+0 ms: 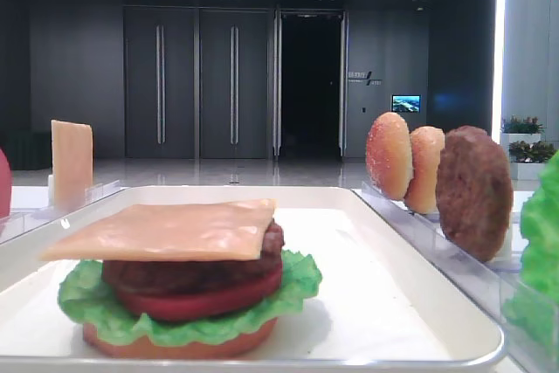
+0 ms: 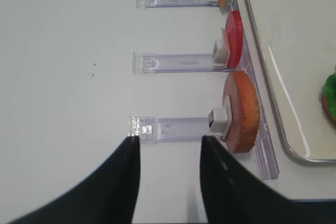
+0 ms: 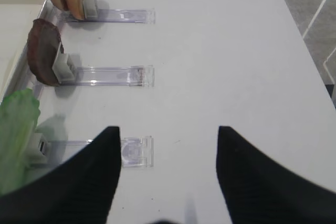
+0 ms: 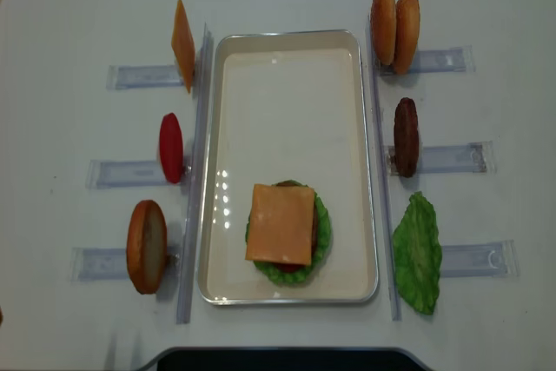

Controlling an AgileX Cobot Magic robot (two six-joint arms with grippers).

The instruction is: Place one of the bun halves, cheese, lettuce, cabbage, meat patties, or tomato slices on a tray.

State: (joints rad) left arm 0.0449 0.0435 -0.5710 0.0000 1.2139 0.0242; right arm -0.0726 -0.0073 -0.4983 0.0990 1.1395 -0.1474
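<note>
On tray (image 4: 287,49): 1 cheese (image 4: 280,224) | racks: 1 cheese slice (image 4: 182,44), 3 bun halves (image 4: 394,16)

Cheese (image 4: 280,224) flat atop stacked burger, tray (image 4: 287,58) near end.

In the low front view the lettuce (image 1: 543,251) on the right was cut by the edge and blurred; a tomato (image 1: 3,183) showed only as a red sliver at the left; under the cheese (image 1: 166,230) the patty (image 1: 196,272) was plainly visible; both grippers' bases ran off the wrist views.
</note>
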